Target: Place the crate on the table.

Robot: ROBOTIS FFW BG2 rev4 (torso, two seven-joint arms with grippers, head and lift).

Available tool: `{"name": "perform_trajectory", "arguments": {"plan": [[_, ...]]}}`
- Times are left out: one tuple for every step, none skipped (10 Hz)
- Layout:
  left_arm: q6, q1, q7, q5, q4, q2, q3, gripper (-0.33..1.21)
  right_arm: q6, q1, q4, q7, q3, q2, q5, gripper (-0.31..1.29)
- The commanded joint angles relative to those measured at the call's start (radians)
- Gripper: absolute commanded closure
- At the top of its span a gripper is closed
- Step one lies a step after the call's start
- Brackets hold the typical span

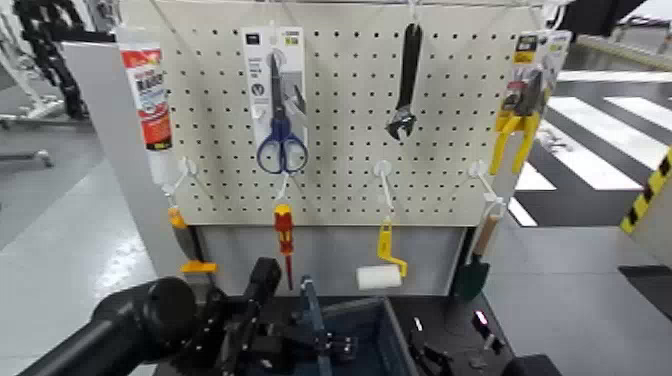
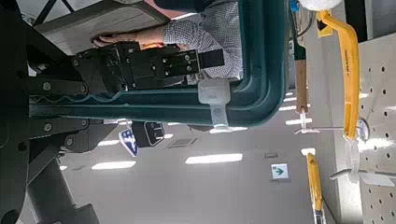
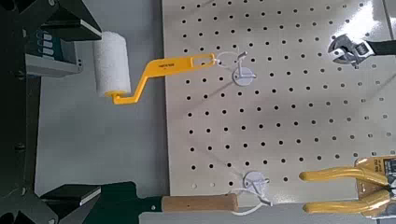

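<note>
The dark blue-grey crate [image 1: 375, 335] is at the bottom of the head view, in front of the pegboard, with its lid standing upright at its left. My left gripper [image 1: 248, 318] is at the crate's left side. In the left wrist view it [image 2: 201, 79] is shut on the crate's thick rim [image 2: 257, 65]. My right gripper [image 1: 440, 355] is low at the crate's right side. In the right wrist view its fingers [image 3: 67, 23] stand wide apart with nothing between them. The black table top [image 1: 445, 305] shows just beyond the crate.
The cream pegboard [image 1: 340, 120] holds a tube, scissors [image 1: 280, 120], a wrench [image 1: 405, 85], yellow pliers [image 1: 520, 110], a screwdriver [image 1: 284, 240] and a paint roller [image 1: 380, 272]. A person's hand and checked sleeve [image 2: 191, 33] show beyond the crate.
</note>
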State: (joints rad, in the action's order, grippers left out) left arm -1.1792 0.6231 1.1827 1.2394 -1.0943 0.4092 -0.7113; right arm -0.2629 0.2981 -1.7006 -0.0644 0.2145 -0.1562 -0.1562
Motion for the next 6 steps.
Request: {"name": "perform_trajectory", "arguments": {"plan": [[0.024,0.01,0.025,-0.012,0.014,-0.009,-0.02,1.19,-0.002,-0.001,0.002,0.0,0.002,0.001,-0.002,0.14],[0.03,0.01,0.029,-0.012,0.025,-0.015,-0.026,1.19,-0.004,-0.002,0.004,0.0,0.002,0.001,-0.002,0.14],[0.044,0.01,0.038,-0.012,0.034,-0.02,-0.036,1.19,-0.006,-0.002,0.004,0.0,0.002,0.001,-0.003,0.15],[0.062,0.01,0.049,-0.012,0.044,-0.024,-0.042,1.09,-0.009,-0.002,0.006,0.0,0.003,0.001,-0.003,0.14],[0.069,0.01,0.049,-0.012,0.051,-0.026,-0.045,1.06,-0.009,-0.002,0.006,0.0,0.002,0.001,-0.003,0.14],[0.075,0.01,0.048,-0.012,0.065,-0.027,-0.045,1.01,-0.01,-0.004,0.007,0.0,0.003,0.001,-0.005,0.14]]}}
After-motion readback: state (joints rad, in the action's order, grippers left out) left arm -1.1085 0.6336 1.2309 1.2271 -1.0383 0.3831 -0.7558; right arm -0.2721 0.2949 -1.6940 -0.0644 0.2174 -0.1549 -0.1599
